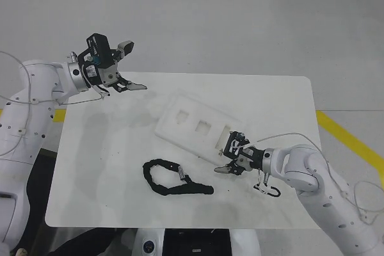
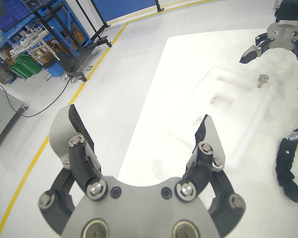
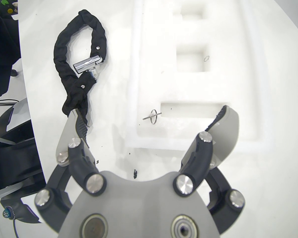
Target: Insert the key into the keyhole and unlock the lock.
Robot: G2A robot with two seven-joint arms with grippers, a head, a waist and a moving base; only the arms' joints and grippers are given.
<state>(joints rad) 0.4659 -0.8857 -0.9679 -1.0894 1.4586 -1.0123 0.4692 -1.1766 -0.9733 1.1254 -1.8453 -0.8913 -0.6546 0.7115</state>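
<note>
Pickup of the key (image 2: 262,79) looks like your step: right gripper (image 1: 230,153) hangs wide open, empty, over it on the tray (image 1: 185,134); lower, then close. Left gripper (image 1: 134,65) open, empty.

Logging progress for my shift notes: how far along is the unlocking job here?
Nothing done yet: the key lies loose on the foam tray, the chain lock closed on the table. In hand: the open right gripper hangs by the key; the left gripper is open too. Remaining: grasp, insert, turn.
</note>
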